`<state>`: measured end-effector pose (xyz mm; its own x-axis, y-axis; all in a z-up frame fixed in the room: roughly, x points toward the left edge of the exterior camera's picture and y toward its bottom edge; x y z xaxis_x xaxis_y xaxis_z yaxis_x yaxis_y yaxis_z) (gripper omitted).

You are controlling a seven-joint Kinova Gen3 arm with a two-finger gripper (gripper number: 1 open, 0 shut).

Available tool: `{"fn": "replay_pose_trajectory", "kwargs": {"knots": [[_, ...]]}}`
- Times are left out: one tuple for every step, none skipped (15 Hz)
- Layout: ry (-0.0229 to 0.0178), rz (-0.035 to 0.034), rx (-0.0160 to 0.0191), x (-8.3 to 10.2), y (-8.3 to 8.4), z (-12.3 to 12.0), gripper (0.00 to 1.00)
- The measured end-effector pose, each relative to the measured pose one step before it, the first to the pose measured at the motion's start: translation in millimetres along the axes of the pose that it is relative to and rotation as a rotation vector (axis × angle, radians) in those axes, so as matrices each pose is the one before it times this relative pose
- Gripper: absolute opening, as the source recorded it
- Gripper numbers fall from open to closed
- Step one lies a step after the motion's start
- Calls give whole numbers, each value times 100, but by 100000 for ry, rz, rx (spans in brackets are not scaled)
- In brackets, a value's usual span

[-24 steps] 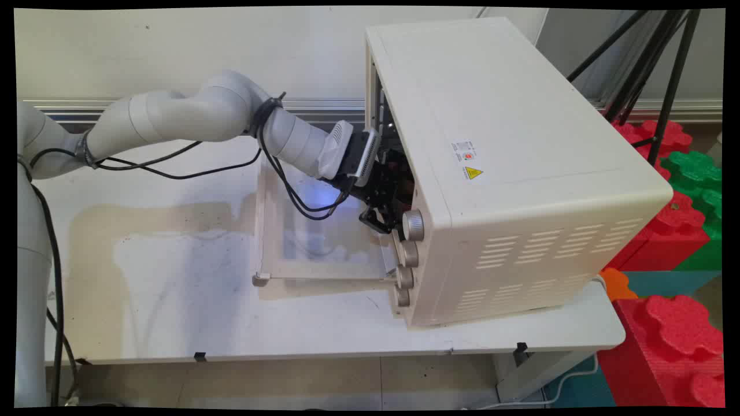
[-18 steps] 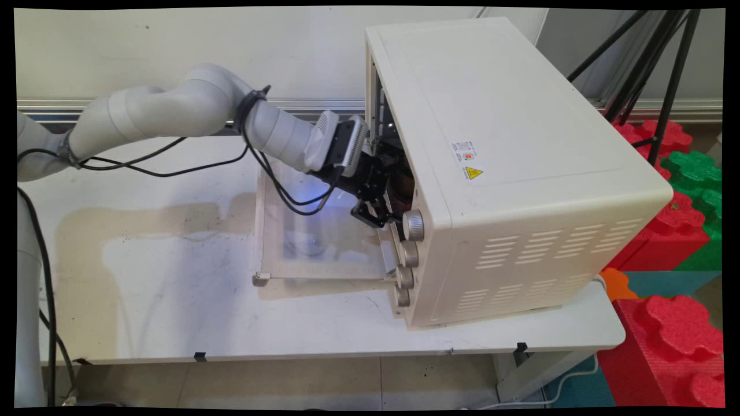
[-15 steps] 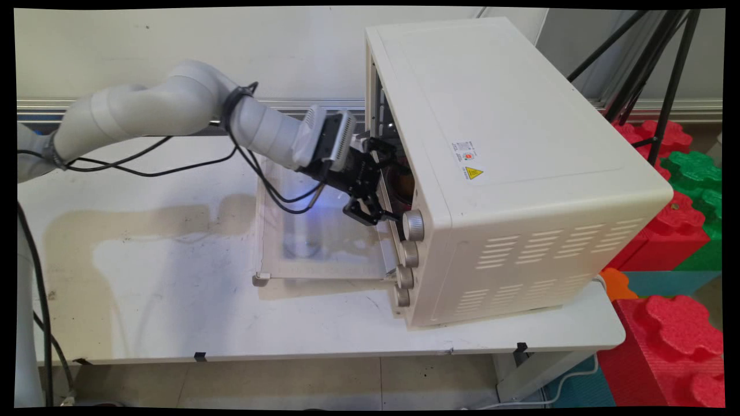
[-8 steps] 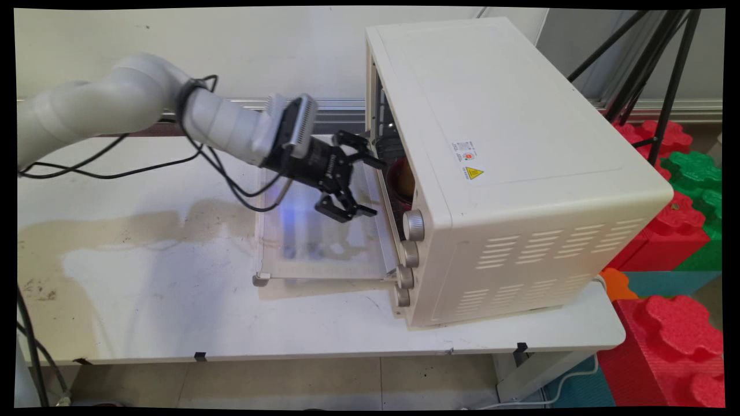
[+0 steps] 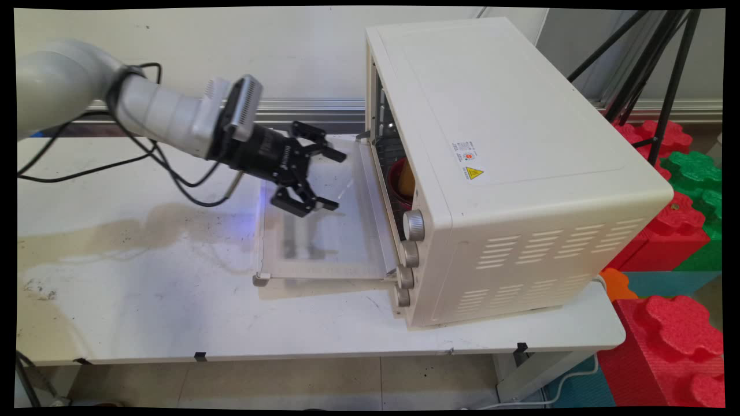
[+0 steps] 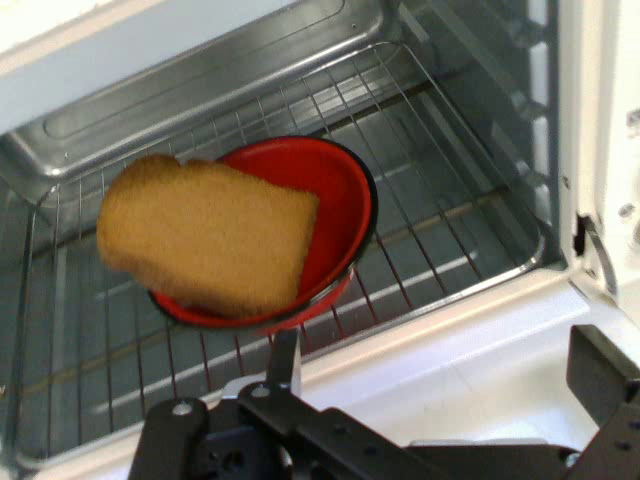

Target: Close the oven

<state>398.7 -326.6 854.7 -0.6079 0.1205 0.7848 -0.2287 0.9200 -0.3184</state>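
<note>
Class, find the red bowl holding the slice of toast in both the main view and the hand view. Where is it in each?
Main view: the red bowl shows as a sliver inside the cream toaster oven, right of the open black gripper.
Hand view: the bowl sits centre frame, toast slice leaning in it.
Shared landmark: the oven's wire rack.

Overhead table view; close hand view into oven [image 6: 470, 150].

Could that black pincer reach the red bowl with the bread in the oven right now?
Probably yes: the oven door lies open, the pincer is open before it, and nothing stands before the red bowl.
</note>
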Motion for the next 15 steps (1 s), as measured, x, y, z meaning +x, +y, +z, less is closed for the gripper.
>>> {"fn": "replay_pose_trajectory", "kwargs": {"knots": [[-478, -994, 134, -177, 121, -990, 100], [-469, -771, 88, -175, 77, -849, 100], [-565, -937, 119, -216, 85, -971, 100], [-473, -1075, 223, -204, 77, -985, 100], [-474, -819, 18, -153, 35, -775, 100], [-648, -895, -18, -193, 34, -879, 100], [-785, -967, -60, -218, -9, -839, 100], [-896, -732, 5, -238, -1, -743, 100], [-589, -400, -36, -154, -14, -449, 100], [-691, -605, -31, -181, -50, -626, 100], [-783, -755, -51, -212, -32, -683, 100], [-588, -814, 4, -184, -15, -634, 100], [-470, -624, -17, -140, -23, -475, 100], [-285, -395, -20, -87, -21, -291, 100], [-381, -557, 2, -115, -40, -409, 100]]}}
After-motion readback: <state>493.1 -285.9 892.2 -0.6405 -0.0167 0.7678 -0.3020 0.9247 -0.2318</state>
